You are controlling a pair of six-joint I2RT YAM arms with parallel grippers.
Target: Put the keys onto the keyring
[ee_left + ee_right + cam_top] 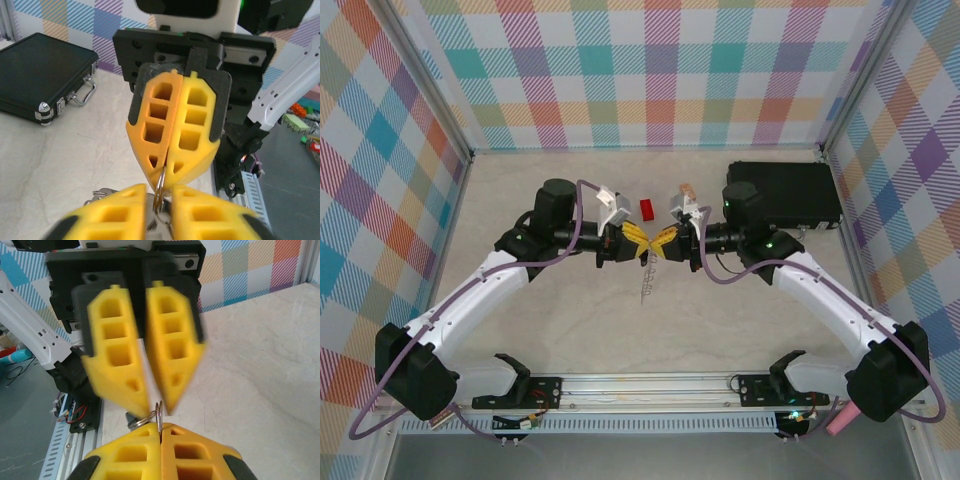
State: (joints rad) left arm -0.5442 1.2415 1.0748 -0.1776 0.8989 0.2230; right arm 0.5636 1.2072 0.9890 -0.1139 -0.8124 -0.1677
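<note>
The right gripper's (160,434) yellow honeycombed plastic fingers (135,455) press tight together, pinching a thin silver metal keyring (159,416) that stands edge-on at their tips. Facing them tip to tip, the left gripper's (156,407) matching yellow fingers (117,355) stand a narrow gap apart, one on each side of the same ring. From the left wrist, the ring sits in that slot without clearly touching either pad.

A cluster of small silver metal pieces (102,192) shows low beside the left fingers, too blurred to identify. From above, a thin pale strand (645,285) dangles beneath the meeting point, and whether it is a key cannot be told.

The two grippers meet above the middle of the pale marbled table (560,320), held clear of its surface, with black wrist housings behind each pair of fingers. White arm links sweep back to black bases at the near left and near right corners, purple cables looping alongside.

A small red rectangular block (647,208) lies just beyond the fingers, toward the far edge. A small tan block (687,188) sits near it, toward the right. A black hard case with silver latches (785,190) rests at the far right corner. Pastel checked panels wall the table's left, far and right edges.
</note>
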